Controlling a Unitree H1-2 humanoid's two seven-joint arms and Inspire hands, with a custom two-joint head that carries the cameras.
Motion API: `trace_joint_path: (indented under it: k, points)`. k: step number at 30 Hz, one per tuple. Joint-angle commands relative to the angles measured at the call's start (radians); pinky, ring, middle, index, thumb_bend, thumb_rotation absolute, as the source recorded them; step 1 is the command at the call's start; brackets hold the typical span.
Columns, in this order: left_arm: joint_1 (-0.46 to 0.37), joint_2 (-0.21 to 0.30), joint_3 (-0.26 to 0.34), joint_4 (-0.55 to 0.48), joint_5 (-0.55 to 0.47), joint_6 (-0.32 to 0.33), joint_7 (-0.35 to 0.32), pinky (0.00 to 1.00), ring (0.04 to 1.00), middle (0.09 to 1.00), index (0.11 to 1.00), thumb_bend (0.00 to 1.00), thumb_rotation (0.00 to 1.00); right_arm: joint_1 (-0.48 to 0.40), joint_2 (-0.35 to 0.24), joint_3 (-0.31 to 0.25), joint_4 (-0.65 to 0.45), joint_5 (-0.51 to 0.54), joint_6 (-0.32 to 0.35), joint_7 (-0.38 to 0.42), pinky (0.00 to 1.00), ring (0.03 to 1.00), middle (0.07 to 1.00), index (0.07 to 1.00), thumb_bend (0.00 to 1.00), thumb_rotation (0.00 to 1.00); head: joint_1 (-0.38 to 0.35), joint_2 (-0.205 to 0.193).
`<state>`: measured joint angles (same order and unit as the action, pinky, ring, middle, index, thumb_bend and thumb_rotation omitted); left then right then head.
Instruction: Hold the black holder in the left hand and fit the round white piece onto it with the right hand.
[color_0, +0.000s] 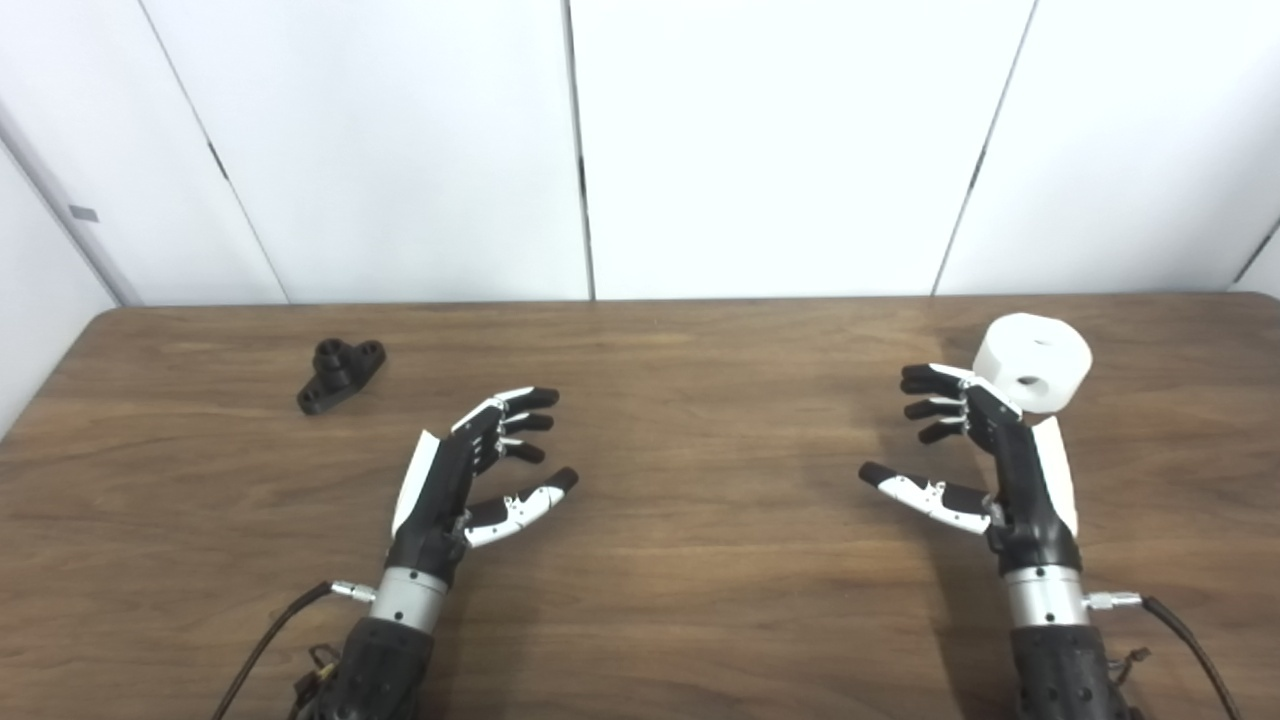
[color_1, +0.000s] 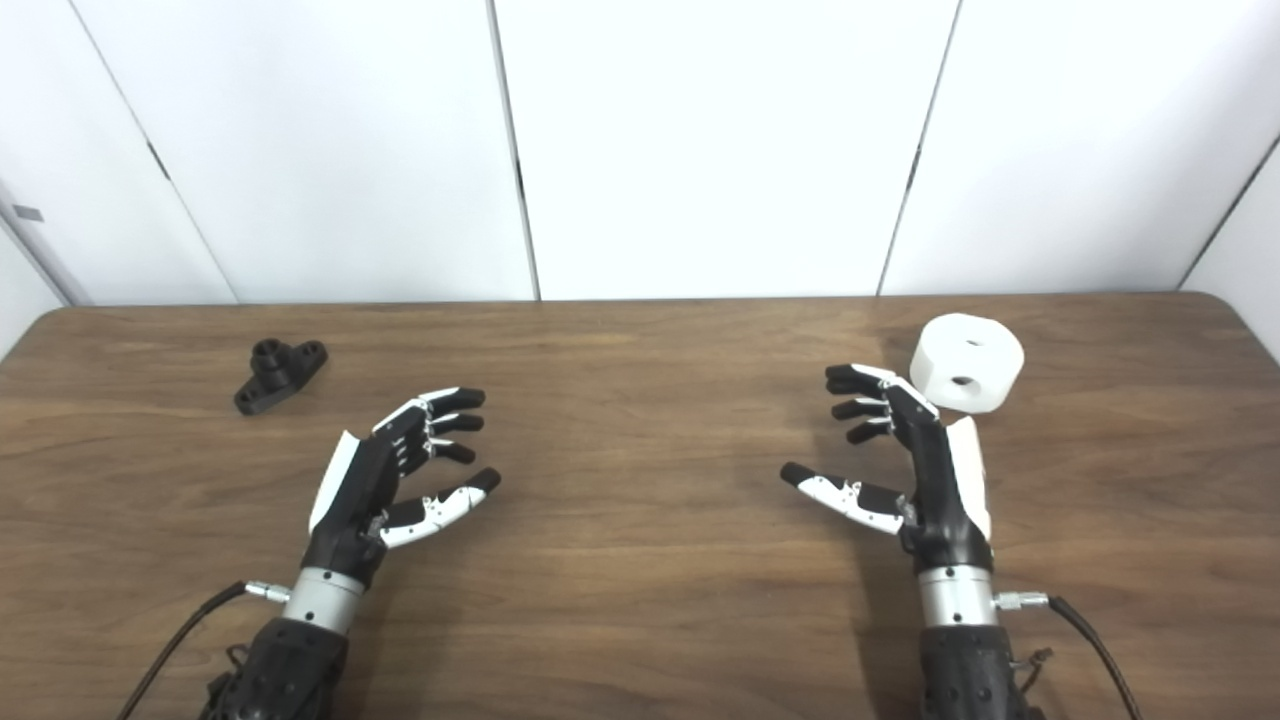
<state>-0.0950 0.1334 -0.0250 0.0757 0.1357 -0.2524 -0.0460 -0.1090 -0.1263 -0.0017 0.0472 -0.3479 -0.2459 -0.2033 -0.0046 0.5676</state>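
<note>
No brand, label or legible writing showed on any item; the only mark was a small grey tag (color_0: 84, 213) on the left wall panel, too small to read. Nothing in view served as a container.

The wooden table (color_0: 680, 560) carried two loose parts. The black holder (color_0: 340, 374) lay flat near the far left of the table, a short bar with a raised round boss at the middle and a hole at each end, set at a slant. The round white piece (color_0: 1034, 362) sat near the far right, a thick disc tipped a little toward the camera, with one hole on its top face and one on its side wall.

The left hand (color_0: 470, 475) hovered over the table near the front, released, fingers spread and gently curled, thumb apart, grasping nothing. It was well apart from the black holder, which lay beyond it and to the left.

The right hand (color_0: 985, 455) was likewise released, fingers apart and curled toward the centre, thumb stretched out, empty. The round white piece stood just behind its fingers; contact could not be told from either view.

White wall panels (color_1: 700, 140) closed the background. A cable ran from each wrist.
</note>
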Motion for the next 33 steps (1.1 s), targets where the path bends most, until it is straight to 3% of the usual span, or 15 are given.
trace_joint_path:
  k: [1, 10, 13, 18, 21, 24, 27, 33]
  points:
    - [-0.028, 0.008, 0.0, -0.006, -0.002, -0.029, 0.002, 0.61, 0.757, 0.807, 0.742, 0.59, 0.0, 0.011, 0.024, 0.017, 0.019, -0.005, -0.026, -0.009, 0.5, 0.617, 0.687, 0.687, 0.59, 0.0, 0.0, 0.001]
    - [-0.031, 0.007, -0.001, -0.001, 0.006, -0.034, 0.007, 0.6, 0.755, 0.804, 0.741, 0.59, 0.0, 0.008, 0.023, 0.017, 0.022, -0.002, -0.029, -0.009, 0.5, 0.607, 0.682, 0.687, 0.59, 0.0, 0.015, 0.004]
    - [-0.033, 0.001, -0.005, 0.003, 0.014, -0.034, 0.012, 0.6, 0.745, 0.796, 0.741, 0.6, 0.0, 0.007, 0.015, 0.015, 0.026, 0.004, -0.034, -0.004, 0.5, 0.61, 0.683, 0.689, 0.59, 0.0, 0.066, 0.0]
    - [-0.031, -0.028, -0.017, -0.009, 0.004, 0.013, 0.009, 0.62, 0.767, 0.813, 0.756, 0.6, 0.0, 0.008, -0.016, 0.003, 0.026, 0.018, -0.042, 0.005, 0.5, 0.614, 0.685, 0.691, 0.57, 0.0, 0.221, -0.016]
    - [-0.037, -0.046, -0.027, 0.014, 0.022, 0.01, 0.021, 0.66, 0.777, 0.821, 0.758, 0.6, 0.0, 0.007, -0.039, -0.01, 0.042, 0.048, -0.062, 0.014, 0.51, 0.629, 0.694, 0.701, 0.56, 0.0, 0.333, -0.059]
    - [-0.045, -0.066, -0.037, 0.053, 0.037, -0.01, 0.036, 0.7, 0.795, 0.823, 0.753, 0.62, 0.0, 0.006, -0.057, -0.022, 0.07, 0.081, -0.093, 0.02, 0.52, 0.636, 0.697, 0.708, 0.56, 0.0, 0.394, -0.093]
    - [-0.058, -0.082, -0.046, 0.1, 0.068, -0.043, 0.062, 0.66, 0.785, 0.818, 0.742, 0.63, 0.0, 0.009, -0.061, -0.03, 0.051, 0.099, -0.071, 0.03, 0.51, 0.635, 0.702, 0.712, 0.55, 0.0, 0.434, -0.119]
    - [-0.075, -0.085, -0.057, 0.156, 0.092, -0.084, 0.08, 0.66, 0.789, 0.828, 0.741, 0.61, 0.0, 0.011, -0.05, -0.04, 0.018, 0.116, -0.022, 0.049, 0.48, 0.625, 0.687, 0.697, 0.52, 0.0, 0.443, -0.128]
